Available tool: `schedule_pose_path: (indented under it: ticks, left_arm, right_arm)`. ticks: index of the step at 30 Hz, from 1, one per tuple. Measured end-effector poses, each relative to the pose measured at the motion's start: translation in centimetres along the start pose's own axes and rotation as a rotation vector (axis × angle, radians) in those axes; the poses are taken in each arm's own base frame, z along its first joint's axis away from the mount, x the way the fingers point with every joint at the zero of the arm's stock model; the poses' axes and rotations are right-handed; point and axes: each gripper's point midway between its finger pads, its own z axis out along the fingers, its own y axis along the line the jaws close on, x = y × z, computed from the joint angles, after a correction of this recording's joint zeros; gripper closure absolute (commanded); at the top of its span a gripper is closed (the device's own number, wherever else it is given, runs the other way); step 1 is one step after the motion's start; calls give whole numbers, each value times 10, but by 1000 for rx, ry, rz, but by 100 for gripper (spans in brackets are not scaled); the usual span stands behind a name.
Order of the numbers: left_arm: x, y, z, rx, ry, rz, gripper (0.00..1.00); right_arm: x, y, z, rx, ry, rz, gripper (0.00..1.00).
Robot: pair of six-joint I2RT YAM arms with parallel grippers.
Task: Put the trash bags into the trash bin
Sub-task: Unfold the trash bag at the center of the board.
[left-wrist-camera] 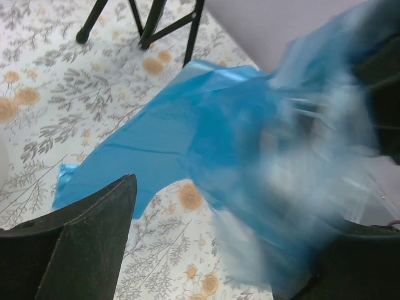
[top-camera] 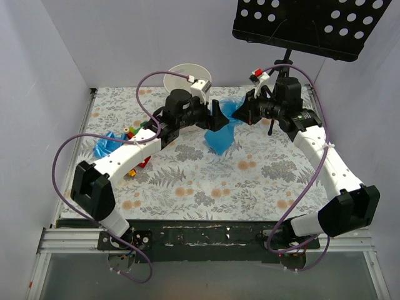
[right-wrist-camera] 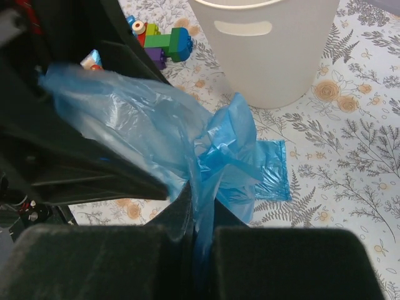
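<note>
Table (top-camera: pixel 206 187) under a grey floral cloth fills my overhead view, with both arms reaching toward its middle from the near edge. A black perforated music stand (top-camera: pixel 306 25) hangs over the far right corner. The trash bin (top-camera: pixel 181 74), cream-white and round, stands upright at the back centre, just behind the left arm's wrist; its slot handle faces my right wrist camera.

A bright blue trash bag (top-camera: pixel 222 134) is stretched out between the two grippers, in front of the bin and outside it. Its lower end lies on the cloth near the bin's foot. A second trash bag (top-camera: pixel 107 144) lies crumpled on the left side of the table.

My right gripper (top-camera: pixel 245 112) is closed, its fingers pinching a gathered fold of the blue film. My left gripper (top-camera: pixel 217 116) has its fingers spread wide, with blurred film between them but not clamped.

Small multicoloured toy blocks (top-camera: pixel 134 132) sit beside the left forearm.
</note>
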Motion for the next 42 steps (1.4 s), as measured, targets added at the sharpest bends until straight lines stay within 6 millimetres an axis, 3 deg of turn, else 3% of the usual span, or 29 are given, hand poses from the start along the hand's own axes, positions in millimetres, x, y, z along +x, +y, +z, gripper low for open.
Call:
schedule_pose_path:
  ticks: [2,5,9,11,12,13,14,15,16,18,23,25,28,31,36,38,40,42]
  left_arm:
    - [15,11,12,-27,33,-36,53]
    - [31,20,24,-36,71,-66,66]
    - [32,15,26,10,79,-75,100]
    - [28,8,26,44,68,-68,100]
    - [26,6,26,57,64,-65,93]
    - [25,4,25,67,61,-62,77]
    - [24,2,24,75,58,-61,48]
    - [22,1,22,83,54,-59,30]
    - [21,-2,19,91,48,-55,21]
    - [17,-5,14,96,34,-62,15]
    - [-2,-9,7,94,-24,-88,14]
    - [-7,-9,10,88,-35,-104,20]
    - [-18,-4,22,69,-58,-128,35]
    - [-24,6,40,35,-74,-145,59]
    - [-2,17,58,37,-15,-163,100]
    - [4,19,58,41,9,-160,100]
    - [5,18,56,39,16,-148,100]
    - [3,18,52,33,16,-129,100]
  right_arm:
    - [0,0,1,11,0,1,99]
    - [0,-3,2,33,1,1,99]
    - [0,-8,3,72,0,-1,99]
    - [0,-13,3,98,-2,-2,99]
    - [0,-14,2,108,-2,-1,99]
    - [0,-16,2,119,-2,-1,99]
    - [0,-19,2,131,-3,-1,99]
    - [0,-20,2,141,-3,-1,99]
    - [0,-22,2,150,-3,0,99]
    - [0,-25,1,165,-4,1,99]
    - [1,-27,1,181,-1,3,99]
    - [1,-27,1,182,0,4,99]
    - [1,-27,1,181,0,8,99]
    - [1,-27,1,179,0,11,99]
    - [1,-29,0,191,-1,11,99]
    - [1,-30,0,200,-1,11,99]
    - [1,-32,0,209,-2,12,79]
    - [1,-33,-1,210,-1,16,76]
